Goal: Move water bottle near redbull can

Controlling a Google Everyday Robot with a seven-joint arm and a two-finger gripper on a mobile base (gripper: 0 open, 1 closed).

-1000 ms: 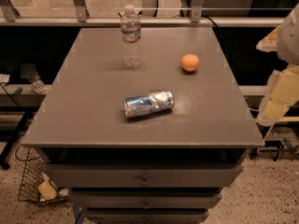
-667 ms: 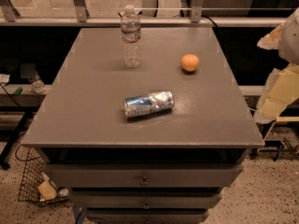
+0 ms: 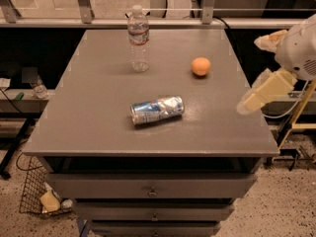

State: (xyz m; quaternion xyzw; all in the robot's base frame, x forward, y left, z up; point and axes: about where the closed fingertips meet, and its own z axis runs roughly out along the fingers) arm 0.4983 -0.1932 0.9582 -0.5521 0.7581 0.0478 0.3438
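**Nothing on the table has moved in the last second, so the job has not begun.**

The water bottle [image 3: 139, 38] stands upright at 11 o'clock on the table [image 3: 89, 117], well apart from the redbull can [image 3: 157, 110], which lies on its side in the middle. An orange [image 3: 201, 66] sits at 1 o'clock. The gripper [image 3: 254, 98] hangs at 3 o'clock by the table's edge, holding nothing. It is spread wide open.
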